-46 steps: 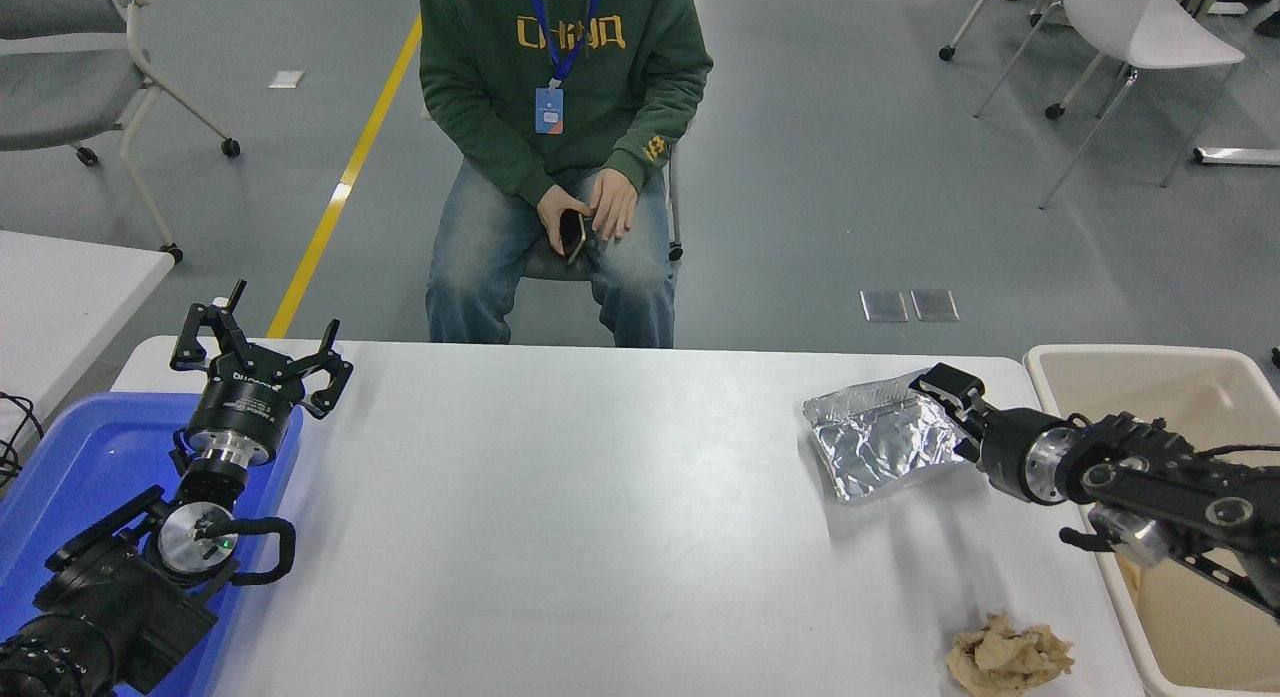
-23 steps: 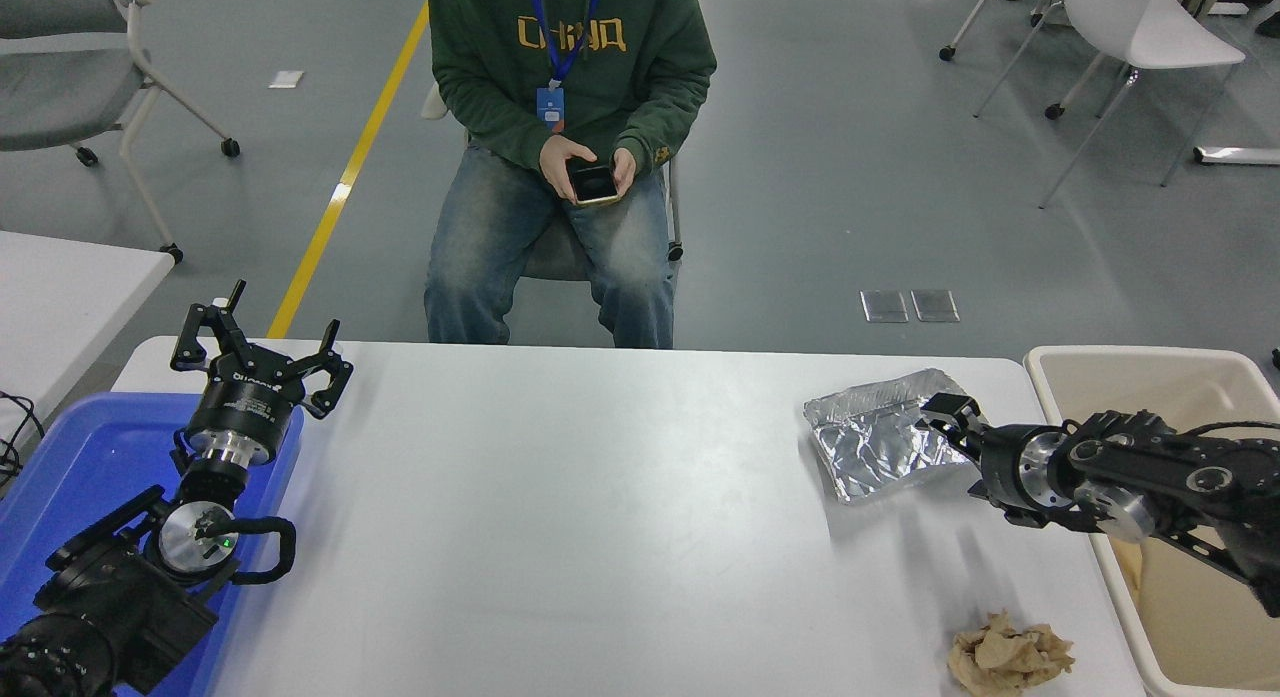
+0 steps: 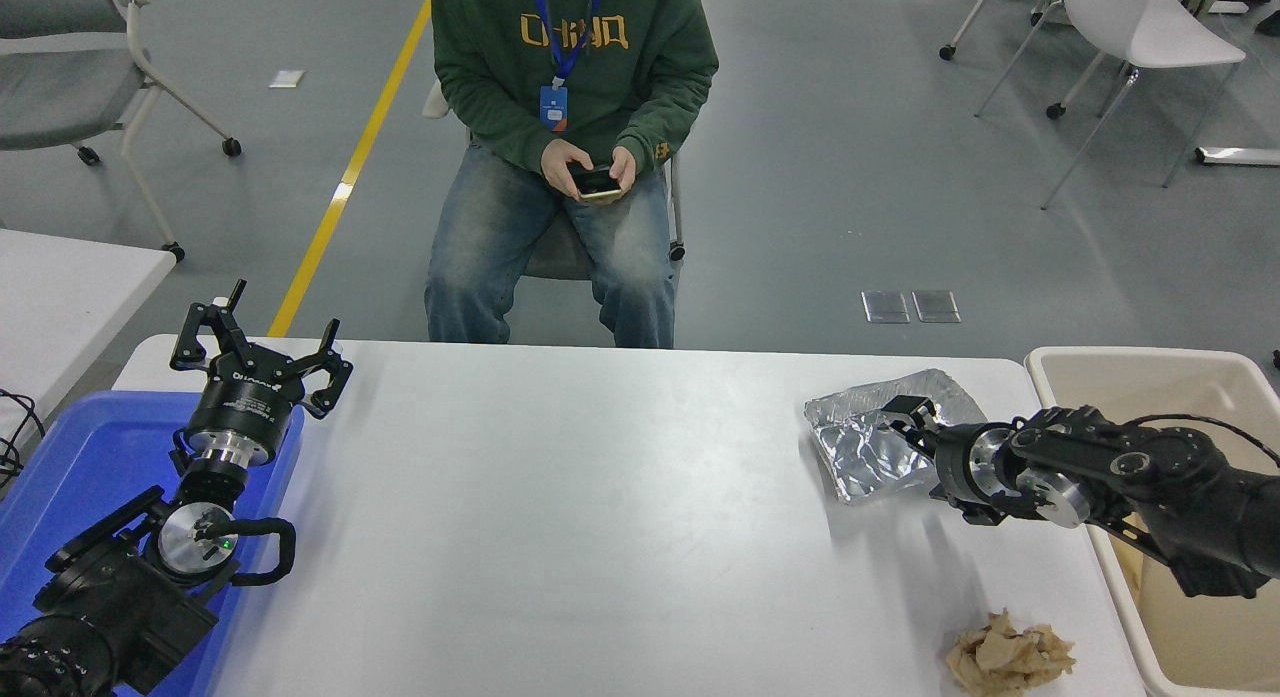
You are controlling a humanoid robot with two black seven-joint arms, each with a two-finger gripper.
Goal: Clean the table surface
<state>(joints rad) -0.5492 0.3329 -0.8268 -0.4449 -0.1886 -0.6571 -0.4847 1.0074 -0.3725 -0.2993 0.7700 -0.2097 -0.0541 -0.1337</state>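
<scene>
1. Left gripper: parked at the lower left above a blue bin, fingers spread wide, grasping nothing.
2. The table surface: stretches between the two grippers, running from the left gripper to under the right one.
3. A person: seated beyond the table's far edge, well apart from both grippers, both hands on a phone.
4. Crumpled foil sheet: lies on the table at the right gripper's tip.
5. Right gripper: reaches in from the right, low over the foil's right part; it is open, not clenched.
6. Brown paper wad: on the table, nearer the camera than the right gripper.
7. Beige bin: just right of the table, beneath the right arm.
</scene>
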